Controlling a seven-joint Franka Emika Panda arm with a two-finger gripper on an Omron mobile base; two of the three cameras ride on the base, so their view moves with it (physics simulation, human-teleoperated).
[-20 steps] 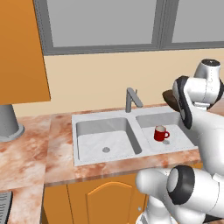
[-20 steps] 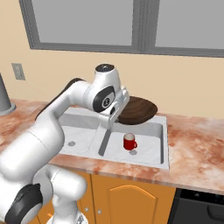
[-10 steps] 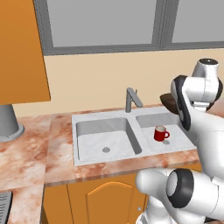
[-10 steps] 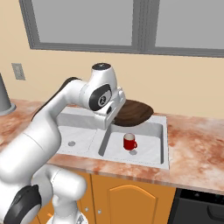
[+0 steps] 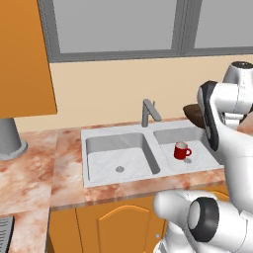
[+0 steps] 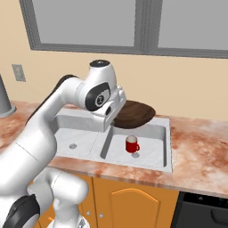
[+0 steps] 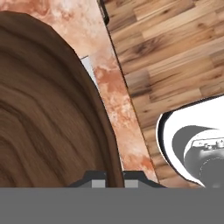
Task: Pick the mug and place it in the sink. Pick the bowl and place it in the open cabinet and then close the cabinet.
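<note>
mug (image 5: pixel 181 150): red
bowl (image 6: pixel 134 113): dark brown, wood grain
sink (image 5: pixel 101 163): white, faintly marbled
faucet (image 5: pixel 149 111): grey
counter (image 6: pixel 196 142): mottled pink-orange marble
wall (image 5: pixel 108 94): pale cream
window frame (image 6: pixel 141 24): grey
under-counter cabinets (image 6: pixel 135 203): orange
floor (image 7: pixel 170 52): brown wood planks

A grey-framed window (image 5: pixel 148 29) was set in the cream wall (image 5: pixel 108 94) at upper frame; marbled counter (image 5: pixel 29 173) below.

Bowl (image 6: pixel 135 114): near rim hidden behind the hand (image 6: pixel 112 119) (fingertips themselves out of sight); in the left base view mostly behind the arm. Hand view cuts the bowl off left and below.
</note>
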